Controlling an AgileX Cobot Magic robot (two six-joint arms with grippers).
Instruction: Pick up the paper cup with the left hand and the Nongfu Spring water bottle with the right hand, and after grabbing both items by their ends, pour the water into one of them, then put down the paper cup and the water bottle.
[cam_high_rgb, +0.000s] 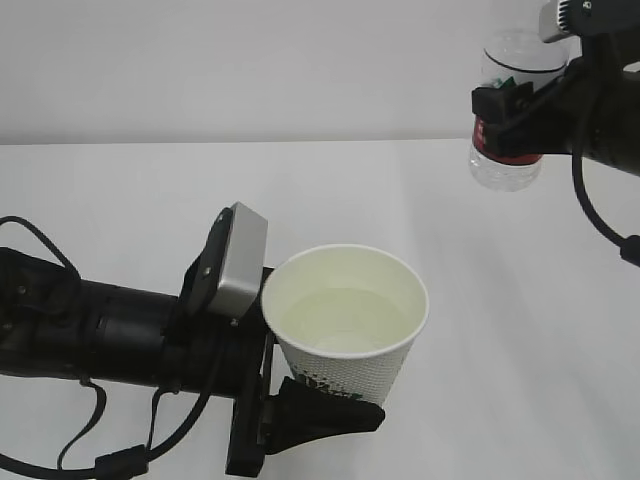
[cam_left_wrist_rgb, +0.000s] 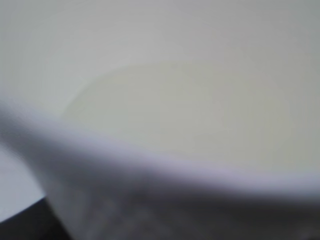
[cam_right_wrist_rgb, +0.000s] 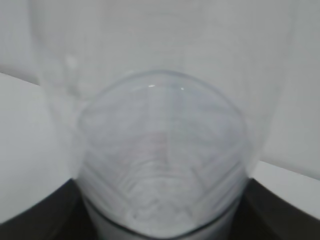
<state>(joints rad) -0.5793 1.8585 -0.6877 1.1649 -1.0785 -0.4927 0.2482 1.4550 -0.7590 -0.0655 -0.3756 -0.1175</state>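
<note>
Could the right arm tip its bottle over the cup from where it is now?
Probably not yet. The right gripper holds the bottle high at the far right, well apart from the cup in the left gripper. Nothing stands between them, though.

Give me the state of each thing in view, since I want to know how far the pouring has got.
paper cup: upright, held off the table, partly filled.
water: lying still in the cup, none pouring.
Nongfu Spring water bottle: held in the air, apart from the cup; its neck and cap cannot be made out.
left hand: shut on the cup's lower part.
right hand: shut on the bottle at its label.
</note>
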